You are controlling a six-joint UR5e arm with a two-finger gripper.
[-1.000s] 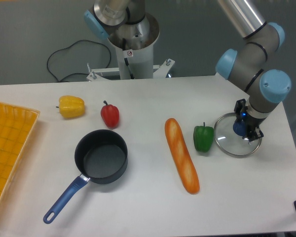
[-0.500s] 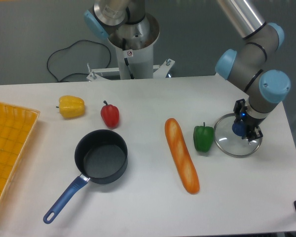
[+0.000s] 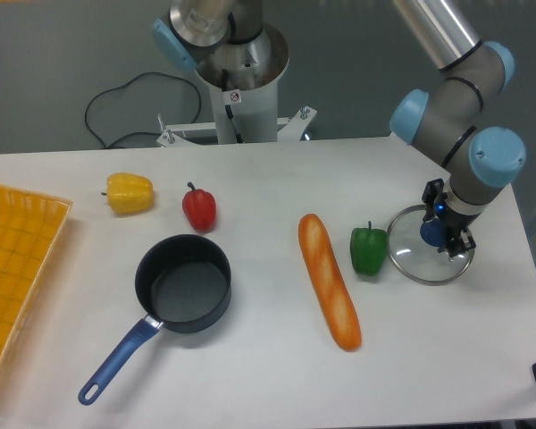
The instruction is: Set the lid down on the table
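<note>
Camera view: gripper [image 3: 444, 234] points down over the lid's blue knob, fingers on either side of it; cannot tell if they clamp it or are spread. Lid [image 3: 414, 257] lies flat on the table [image 3: 268, 375], near its right edge. Green pepper [image 3: 368, 251] sits just left of the lid, baguette [image 3: 329, 281] further left. Saucepan [image 3: 174, 297], red pepper [image 3: 199, 207], yellow pepper [image 3: 129, 192] well left of the lid. Yellow tray [image 3: 13, 268] at far left.
</note>
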